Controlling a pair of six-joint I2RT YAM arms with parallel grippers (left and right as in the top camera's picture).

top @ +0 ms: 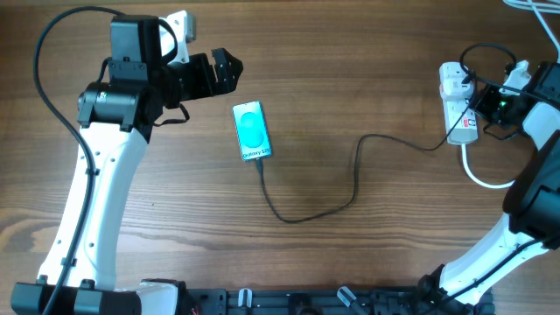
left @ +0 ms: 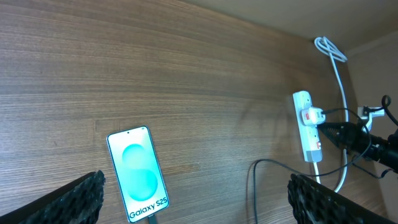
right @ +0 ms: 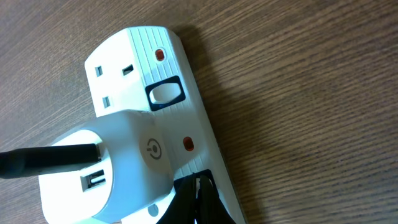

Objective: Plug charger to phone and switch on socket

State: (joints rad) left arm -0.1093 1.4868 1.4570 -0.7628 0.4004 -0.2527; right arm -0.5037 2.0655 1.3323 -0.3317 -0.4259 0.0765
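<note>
The phone (top: 251,131) lies flat on the table with its teal "Galaxy S25" screen up; it also shows in the left wrist view (left: 138,173). The charger's thin black cable (top: 354,175) runs from the phone's lower end, where its connector (left: 150,219) sits in the port, to a white adapter (right: 124,162) plugged into the socket (top: 455,96). My left gripper (top: 226,72) is open and empty, up and to the left of the phone. My right gripper (right: 199,183) is shut, its tips touching the black-rimmed switch on the socket (right: 143,50) beside the adapter.
A second switch (right: 165,93) and small red marks sit on the strip's face. The thick white cord (top: 477,175) loops from the strip toward the right edge. The black cable lies in a loose curve across the middle of the table.
</note>
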